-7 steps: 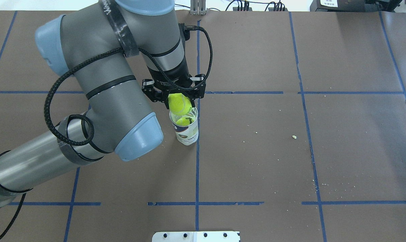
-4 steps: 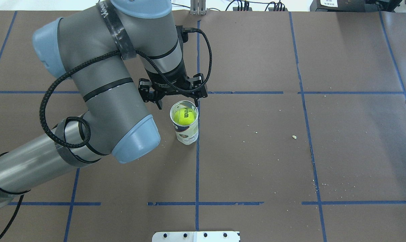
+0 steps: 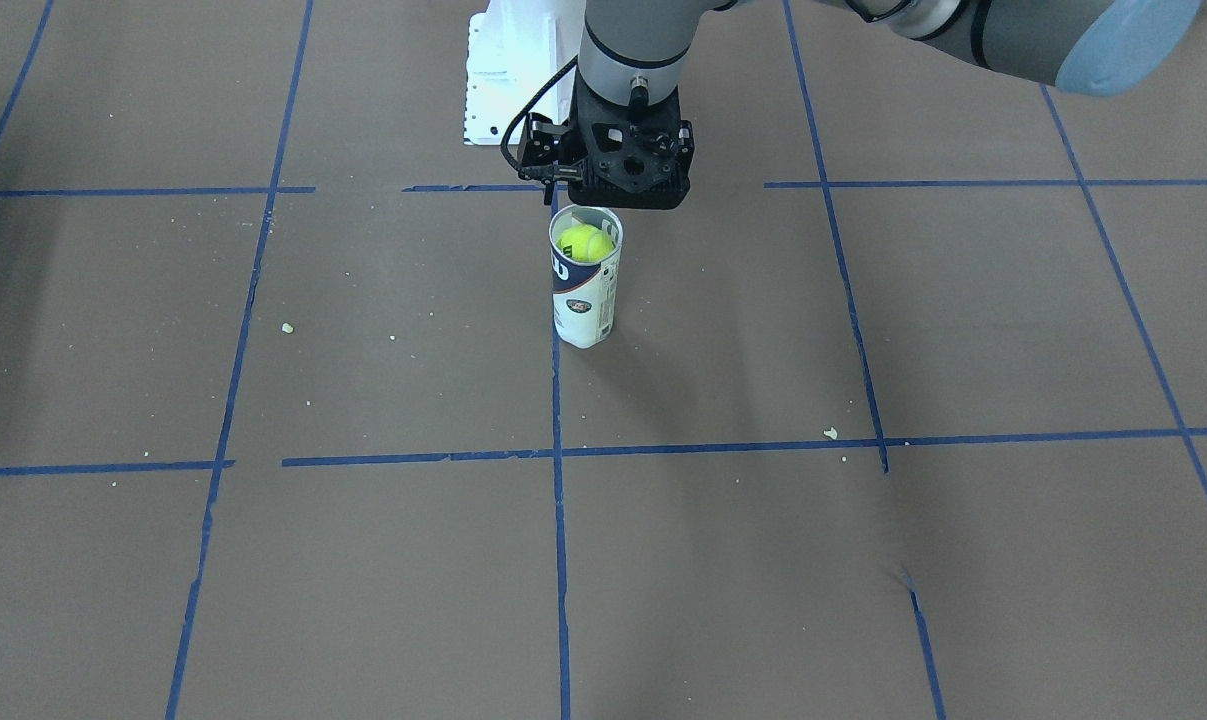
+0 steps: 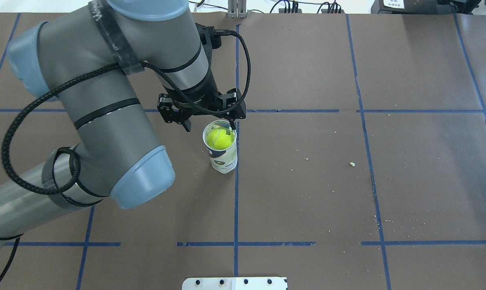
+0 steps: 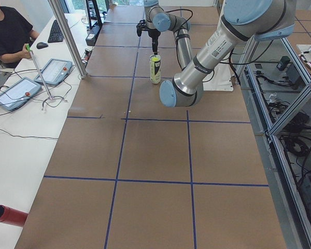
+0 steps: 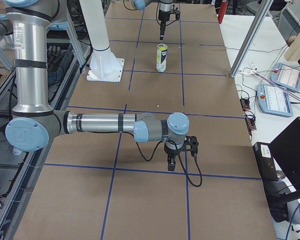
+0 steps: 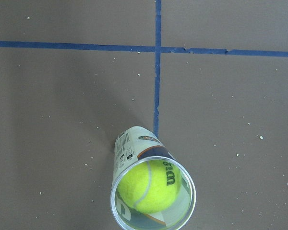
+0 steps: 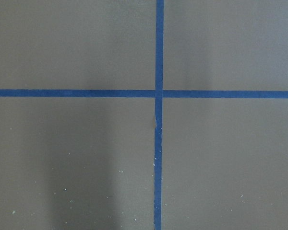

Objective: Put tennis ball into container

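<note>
The tennis ball [image 4: 220, 137] sits inside the container [image 4: 225, 159], just below its silvery rim, free of the fingers. The container stands upright on a blue tape line. From the front the ball [image 3: 584, 243] shows through the top of the can [image 3: 584, 305]. The left wrist view looks down on the ball [image 7: 149, 187] inside the can [image 7: 132, 149]. My left gripper [image 4: 209, 126] hovers open just above the rim, holding nothing. My right gripper [image 6: 173, 163] hangs low over the table far from the can, seen only in the exterior right view, open and holding nothing.
The white pedestal base [image 3: 508, 80] stands behind the can on the robot's side. The brown table cover [image 4: 347, 181] carries a grid of blue tape and small crumbs. An operator [image 5: 8, 31] sits at a side desk with tablets [image 5: 52, 70].
My left gripper has opened and let go of the ball, which has dropped into the can. The left arm has lifted and swung slightly towards the view's left.
</note>
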